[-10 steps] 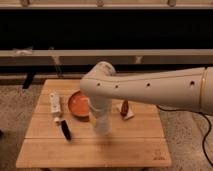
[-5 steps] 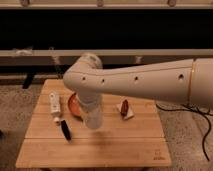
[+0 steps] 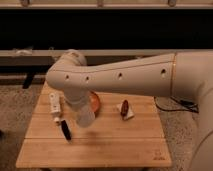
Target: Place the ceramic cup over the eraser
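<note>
Well above the wooden surface (image 3: 105, 147), just right of the black eraser (image 3: 65, 130): the gripper (image 3: 85, 119). Gripping or loose, cannot tell.

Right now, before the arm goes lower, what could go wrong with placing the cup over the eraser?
1. The tool, with the ceramic cup apparently at its end, hangs beside the eraser, toward the orange bowl, not above it; lowering here could miss the eraser or set the rim on it.
2. The orange bowl is close to the tool; a shift might nudge it.
3. The white block lies near the eraser and could be knocked.
</note>
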`<control>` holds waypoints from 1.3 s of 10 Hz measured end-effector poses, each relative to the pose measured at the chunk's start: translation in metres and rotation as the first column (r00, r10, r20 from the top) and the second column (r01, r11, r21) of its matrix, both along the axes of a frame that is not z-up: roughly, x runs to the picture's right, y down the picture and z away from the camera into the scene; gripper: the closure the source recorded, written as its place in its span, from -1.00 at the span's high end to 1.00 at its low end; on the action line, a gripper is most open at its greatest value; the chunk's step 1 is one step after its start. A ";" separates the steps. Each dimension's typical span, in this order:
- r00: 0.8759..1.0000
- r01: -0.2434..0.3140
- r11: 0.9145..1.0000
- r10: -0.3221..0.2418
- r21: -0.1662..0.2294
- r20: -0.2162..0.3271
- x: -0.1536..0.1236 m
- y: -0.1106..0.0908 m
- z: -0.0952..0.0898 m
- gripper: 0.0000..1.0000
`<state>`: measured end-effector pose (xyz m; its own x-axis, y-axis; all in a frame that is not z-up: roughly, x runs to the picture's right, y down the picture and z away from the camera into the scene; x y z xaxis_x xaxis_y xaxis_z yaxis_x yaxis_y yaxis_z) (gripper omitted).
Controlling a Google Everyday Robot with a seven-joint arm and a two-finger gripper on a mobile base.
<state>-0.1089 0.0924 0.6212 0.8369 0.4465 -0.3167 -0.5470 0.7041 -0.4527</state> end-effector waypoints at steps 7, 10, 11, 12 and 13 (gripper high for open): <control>0.985 0.123 0.992 -0.120 -0.016 0.122 -0.056 0.008 -0.019 -0.84; 0.974 0.165 0.986 -0.160 -0.022 0.159 -0.074 0.014 -0.012 -0.84; 0.971 0.177 0.984 -0.171 -0.026 0.166 -0.078 0.017 -0.004 -0.84; 0.970 0.183 0.983 -0.175 -0.031 0.171 -0.081 0.019 -0.001 -0.84; 0.969 0.191 0.981 -0.182 -0.040 0.170 -0.081 0.024 0.006 -0.84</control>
<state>-0.1896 0.1168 0.6275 0.9464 0.2631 -0.1875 -0.3230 0.7580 -0.5666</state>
